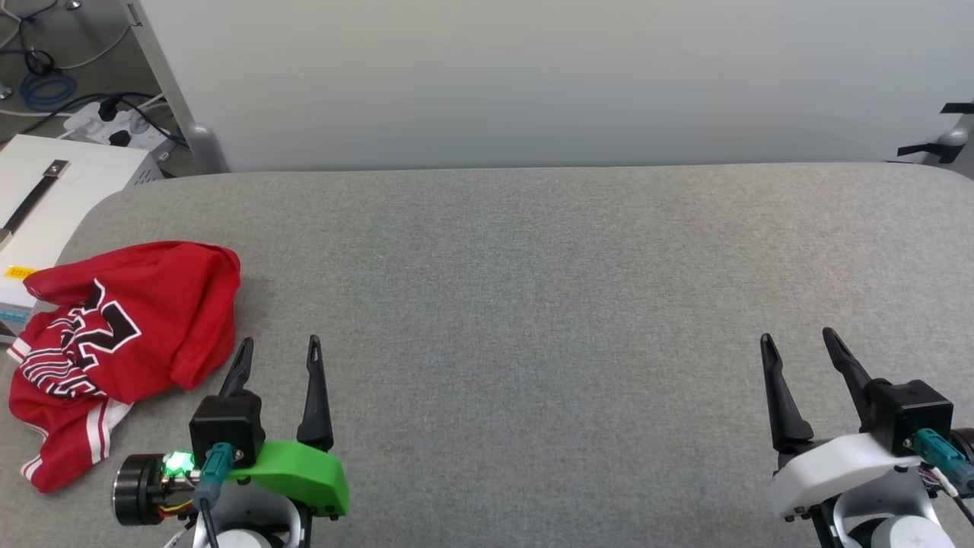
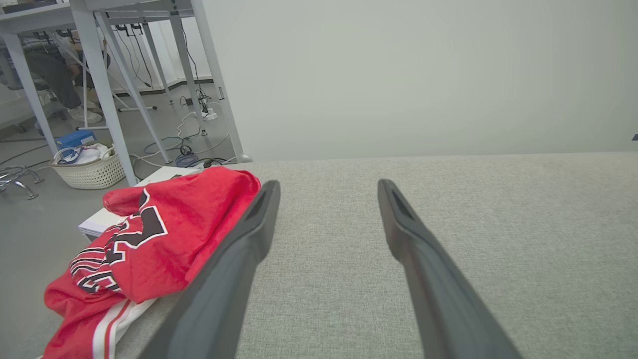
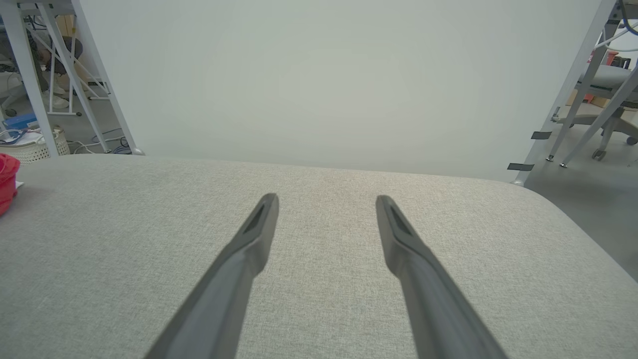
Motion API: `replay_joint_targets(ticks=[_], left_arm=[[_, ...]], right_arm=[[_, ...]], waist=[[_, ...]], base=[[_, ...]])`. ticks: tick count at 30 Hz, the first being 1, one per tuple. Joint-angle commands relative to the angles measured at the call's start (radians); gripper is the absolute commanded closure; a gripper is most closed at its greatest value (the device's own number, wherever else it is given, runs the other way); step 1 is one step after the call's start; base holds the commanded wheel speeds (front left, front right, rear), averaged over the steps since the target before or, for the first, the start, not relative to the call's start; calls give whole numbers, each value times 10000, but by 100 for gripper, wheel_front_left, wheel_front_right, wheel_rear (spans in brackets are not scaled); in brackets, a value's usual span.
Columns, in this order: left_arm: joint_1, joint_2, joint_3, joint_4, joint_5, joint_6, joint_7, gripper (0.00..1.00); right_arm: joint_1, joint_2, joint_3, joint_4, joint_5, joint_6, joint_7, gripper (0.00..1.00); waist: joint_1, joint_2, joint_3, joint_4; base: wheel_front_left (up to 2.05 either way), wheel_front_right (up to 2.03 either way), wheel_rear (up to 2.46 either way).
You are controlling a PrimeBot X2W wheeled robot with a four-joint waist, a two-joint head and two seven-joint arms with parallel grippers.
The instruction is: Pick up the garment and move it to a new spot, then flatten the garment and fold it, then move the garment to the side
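The garment (image 1: 125, 335), a red jersey with black white-outlined print and red-white striped trim, lies crumpled at the left end of the grey table (image 1: 533, 304), partly over its edge. In the left wrist view the garment (image 2: 164, 234) bulges to the left of my fingers. My left gripper (image 1: 279, 346) stands open just right of the garment, with nothing between its fingers. Far across the table my right gripper (image 1: 795, 340) is open and empty too. A sliver of the red garment (image 3: 6, 182) shows at the left edge of the right wrist view.
A white box (image 1: 53, 198) sits beside the table's left end, with a power strip and cables (image 1: 114, 125) on the floor behind it. A pale wall panel (image 1: 533, 76) backs the table. Table legs and a white basket (image 2: 89, 167) stand off to the left.
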Motion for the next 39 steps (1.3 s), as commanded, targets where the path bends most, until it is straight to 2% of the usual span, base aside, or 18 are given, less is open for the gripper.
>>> replay_joint_targets(ticks=[1,39], left_arm=[[23,0,-9,-65,-49,94,-124,0],[169,-25,-222,-213,-46,270,-909,0]], right_arm=[[66,-10,-51,-101,147,-2,-115,0],[339,-14,-161,-390,700,-3,-888,0]], waist=[[0,0,5,2],[0,0,88,44]], base=[[0,0,0],[0,0,0]])
